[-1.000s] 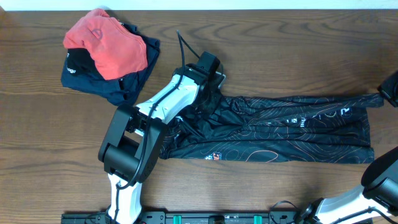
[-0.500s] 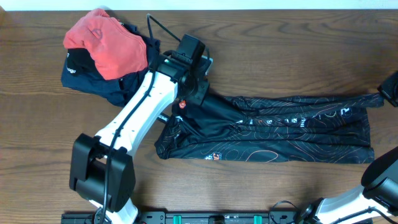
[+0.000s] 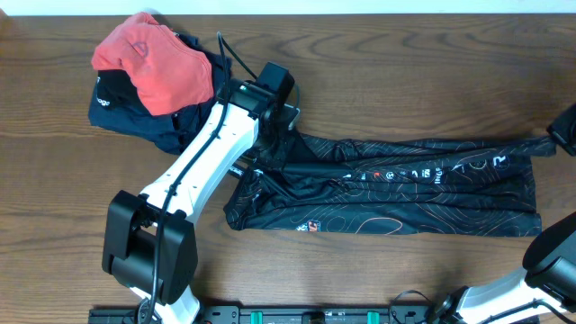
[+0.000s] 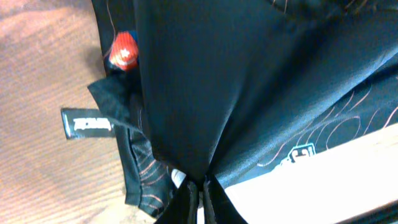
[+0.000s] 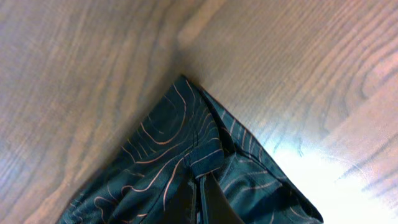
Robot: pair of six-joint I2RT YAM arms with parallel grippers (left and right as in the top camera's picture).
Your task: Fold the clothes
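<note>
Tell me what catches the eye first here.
A long black jersey lies stretched across the table, pinched at its left end by the left gripper and at its right corner by the right gripper. A red-topped heap of clothes sits at the back left.

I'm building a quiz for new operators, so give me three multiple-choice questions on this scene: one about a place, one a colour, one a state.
1. Where on the table is the clothes pile? A far-left corner B right edge C middle
2. What colour is its top garment? A green B red C white
3. How is the black jersey held? A lying free B pinched at one end C pinched at both ends
Answers: A, overhead shows it top left; B, red cloth lies uppermost; C, each wrist view shows jaws shut on fabric.
</note>
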